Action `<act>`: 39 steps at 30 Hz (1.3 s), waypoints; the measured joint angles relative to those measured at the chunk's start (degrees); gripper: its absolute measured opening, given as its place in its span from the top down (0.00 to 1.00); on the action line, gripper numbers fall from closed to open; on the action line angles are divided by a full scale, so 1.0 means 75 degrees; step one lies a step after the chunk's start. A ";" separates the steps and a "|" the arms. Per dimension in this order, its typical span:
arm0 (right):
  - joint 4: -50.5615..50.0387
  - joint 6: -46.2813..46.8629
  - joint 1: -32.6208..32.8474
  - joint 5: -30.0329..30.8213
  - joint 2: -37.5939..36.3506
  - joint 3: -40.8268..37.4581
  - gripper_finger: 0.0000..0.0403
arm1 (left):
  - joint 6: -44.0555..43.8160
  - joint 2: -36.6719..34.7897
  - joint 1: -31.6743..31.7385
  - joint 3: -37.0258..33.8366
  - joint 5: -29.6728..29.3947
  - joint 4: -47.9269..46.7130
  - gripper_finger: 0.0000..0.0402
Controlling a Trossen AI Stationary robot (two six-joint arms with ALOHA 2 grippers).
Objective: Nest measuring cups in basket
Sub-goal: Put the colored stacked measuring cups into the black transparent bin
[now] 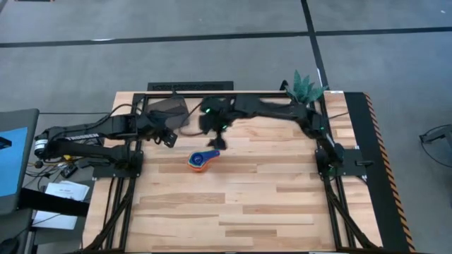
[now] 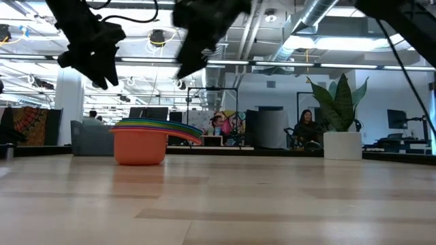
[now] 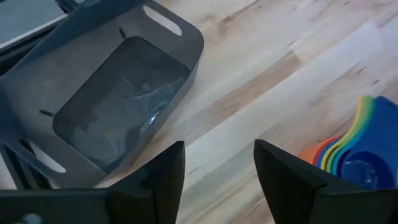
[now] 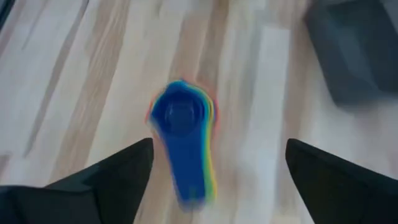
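Cups are stacked, but they're sitting outside the basket

The tabletop (image 1: 282, 204) carries the basket (image 1: 169, 107) at about 11 o'clock, empty as far as I can see. The nested measuring cups (image 1: 201, 161) lie near the middle, well apart from it, long axis running bowls at 8 o'clock to handles at 2 o'clock. Both the right pincer (image 1: 214, 141) and left pincer (image 1: 168, 138) hang open, holding nothing. I'd grab across the handles, lift level, then lower it straight in.
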 joint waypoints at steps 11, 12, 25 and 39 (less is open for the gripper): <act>-0.0362 -0.0907 0.0651 0.0401 0.1096 -0.0030 0.05 | -0.0042 -0.0018 0.0178 -0.0194 0.0001 -0.0149 0.54; -0.0358 -0.0887 0.0691 0.0434 0.1168 -0.0024 0.05 | -0.0044 -0.0013 0.0192 -0.0192 -0.0004 -0.0158 0.54; -0.0094 -0.0558 0.0652 0.1224 0.1691 -0.0023 0.07 | -0.0169 -0.0016 0.0228 -0.0195 0.0047 -0.0347 0.54; 0.0233 -0.0574 0.0540 0.1184 0.1825 -0.0025 0.26 | -0.0321 -0.0018 0.0228 -0.0195 -0.0030 -0.0344 0.54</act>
